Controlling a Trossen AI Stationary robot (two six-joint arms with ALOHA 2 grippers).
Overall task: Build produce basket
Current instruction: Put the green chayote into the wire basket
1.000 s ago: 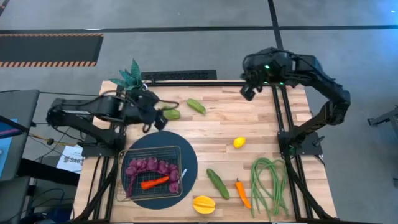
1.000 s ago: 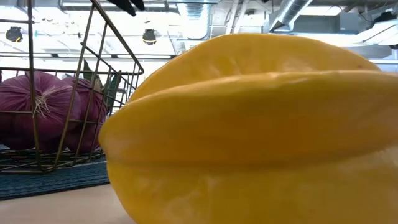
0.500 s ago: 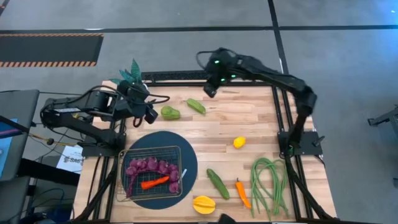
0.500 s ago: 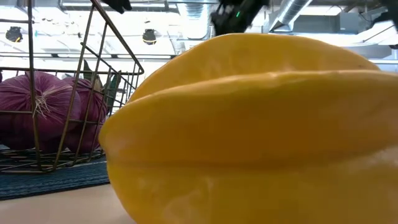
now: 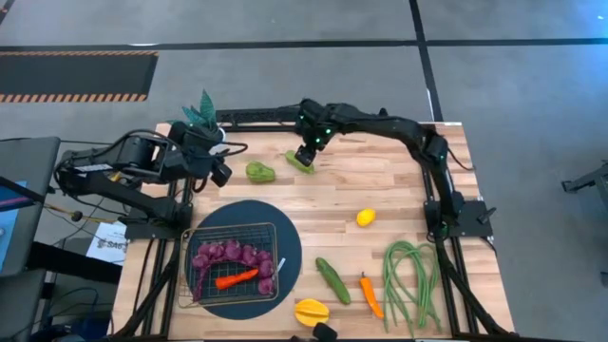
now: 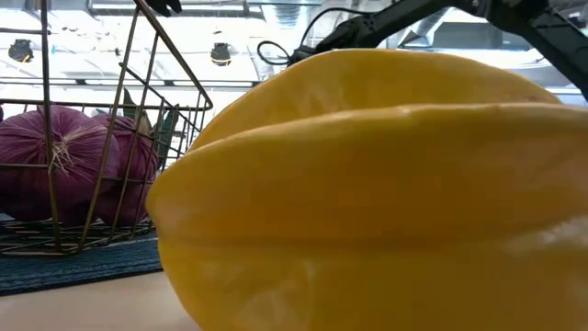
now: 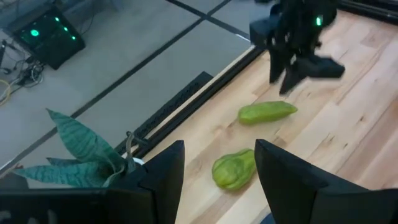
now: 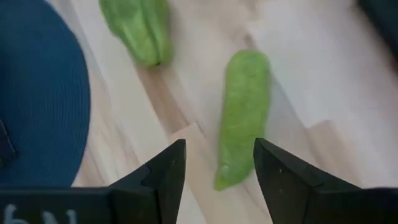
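Hovering our right hand, fingers spread, over the long green pepper at upper centre, we lined up a pinch; the left hand, also spread, waited upper left.

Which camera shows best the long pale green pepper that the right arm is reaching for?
The right wrist view: the long pale green pepper lies whole near mid-frame, just ahead of the open right gripper. The left wrist view shows it whole but farther off; the high view shows it small, partly under the gripper; the low view misses it.
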